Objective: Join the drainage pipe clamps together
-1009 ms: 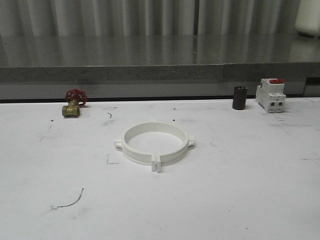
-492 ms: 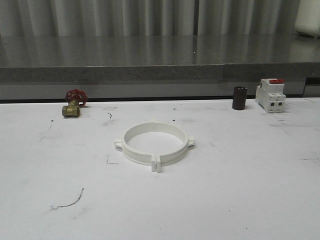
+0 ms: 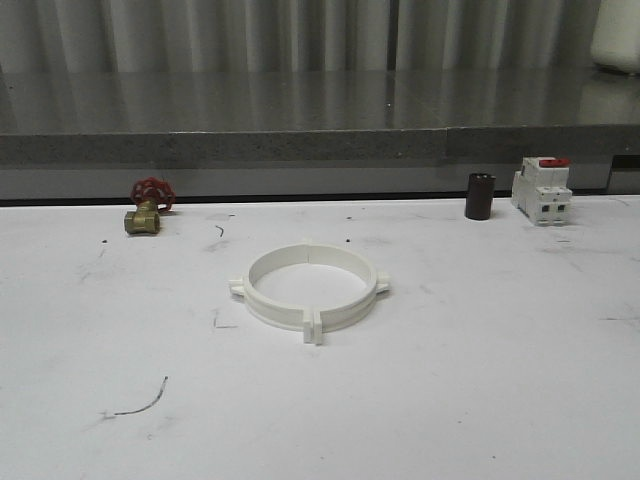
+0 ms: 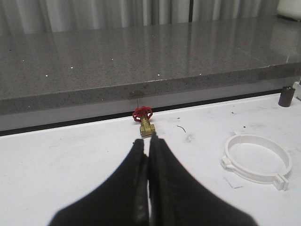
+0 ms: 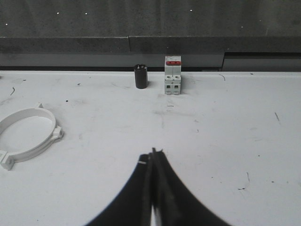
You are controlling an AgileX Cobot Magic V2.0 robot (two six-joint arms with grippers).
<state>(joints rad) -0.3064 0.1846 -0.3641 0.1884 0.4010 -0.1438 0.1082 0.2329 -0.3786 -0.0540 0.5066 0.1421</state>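
Apparently the job is done, or nearly: the two pipe clamps (image 3: 310, 291) lie on the white table (image 3: 480, 380) as one closed ring, end tabs paired up at the near side and again at the far side, w/ smaller lugs sticking out at the ring's left and right. Whether the tabs are fully clicked home can't be told from here; the seam on the far side looks tight. What's left, as a judgement, is at most a check or a squeeze on the joints.

Left gripper (image 4: 148, 146) is pinched together, fingers touching, nothing between them; it sits back from the ring, on the valve side. Right gripper (image 5: 153, 157) is likewise pressed closed and empty, well apart from the ring, on the breaker side.

Other bits, taken from the ring: brass valve w/ red wheel (image 3: 148, 206) is behind it to the left, near the table's back edge. Dark cylinder (image 3: 479, 196) and white breaker w/ red top (image 3: 541, 189) are behind it to the right, just beside each other.

Containers: none in sight. The ring's middle holds bare table only.
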